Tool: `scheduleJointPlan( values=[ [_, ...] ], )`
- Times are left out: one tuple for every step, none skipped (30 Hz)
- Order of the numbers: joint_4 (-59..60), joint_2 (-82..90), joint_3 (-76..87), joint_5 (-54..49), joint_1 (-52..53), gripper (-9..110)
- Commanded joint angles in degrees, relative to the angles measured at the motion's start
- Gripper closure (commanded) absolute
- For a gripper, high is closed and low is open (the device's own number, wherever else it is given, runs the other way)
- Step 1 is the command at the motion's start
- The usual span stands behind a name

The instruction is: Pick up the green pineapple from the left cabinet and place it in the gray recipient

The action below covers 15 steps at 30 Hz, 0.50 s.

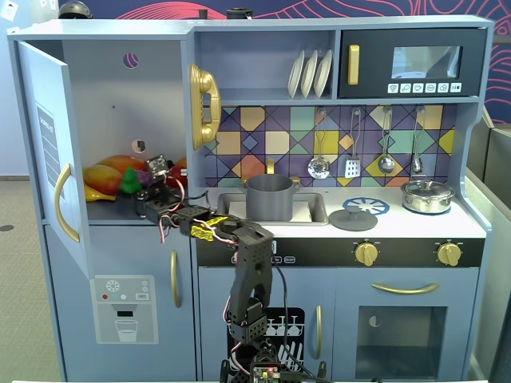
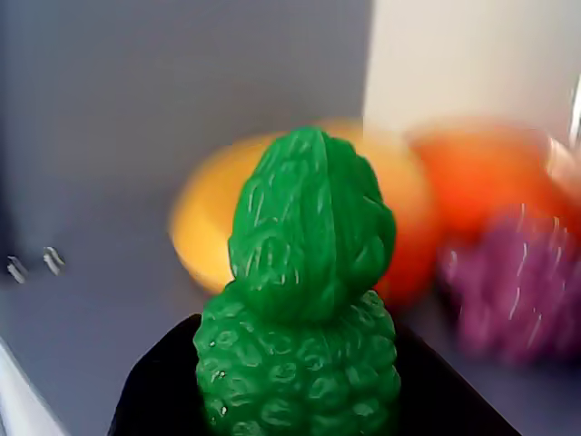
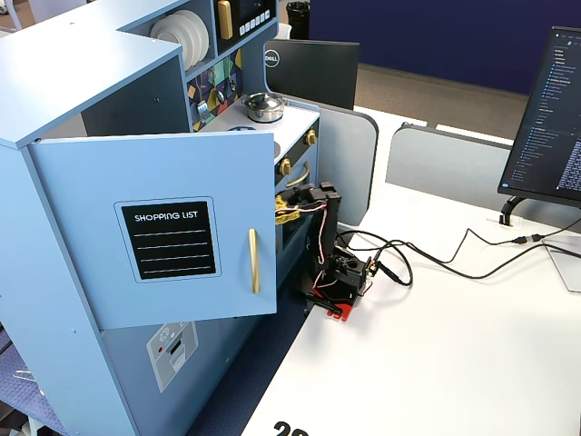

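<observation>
The green pineapple (image 1: 128,182) is upright inside the open left cabinet (image 1: 120,96), in front of the fruit on its shelf. In the wrist view it (image 2: 304,300) fills the centre with a black finger (image 2: 168,381) pressed against each side. My gripper (image 1: 137,193) reaches into the cabinet from the right and is shut on the pineapple; it shows low in the wrist view (image 2: 295,350). The gray recipient (image 1: 269,198) stands in the sink right of the cabinet. The cabinet door (image 3: 154,236) hides the gripper in the other fixed view.
An orange-yellow mango (image 1: 108,171) and purple grapes (image 2: 513,291) lie behind the pineapple. The open door (image 1: 44,144) with its gold handle juts out at the left. A gray lid (image 1: 354,217) and a silver lidded pot (image 1: 427,195) sit on the counter. Cables (image 3: 436,259) cross the white table.
</observation>
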Motion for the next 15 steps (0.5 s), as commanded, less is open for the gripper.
scheduleJointPlan(
  values=[
    [4.5,19.4,6.7,-3.8,-4.1,101],
    [5.3,23.9,9.9,-5.0,-5.2,101],
    [6.3,28.4,13.0,-5.6,-5.9,101],
    [7.2,32.7,15.9,-6.0,-6.3,101],
    [8.3,37.2,18.6,-6.4,-6.4,101],
    [8.9,41.6,21.3,-7.2,-6.4,101],
    [9.0,45.6,23.8,-7.9,-6.3,101],
    [9.3,49.4,26.0,-8.0,-5.4,101],
    [10.2,53.3,27.9,-8.1,-4.4,101],
    [10.5,57.0,30.0,-8.3,-3.5,101],
    [10.7,60.4,31.6,-8.1,-1.7,101],
    [12.2,63.9,33.1,-8.1,0.5,101],
    [13.9,67.3,34.5,-7.8,3.0,101],
    [14.9,70.0,35.9,-6.6,6.3,101],
    [15.6,72.1,36.7,-4.8,9.9,101]
  ],
)
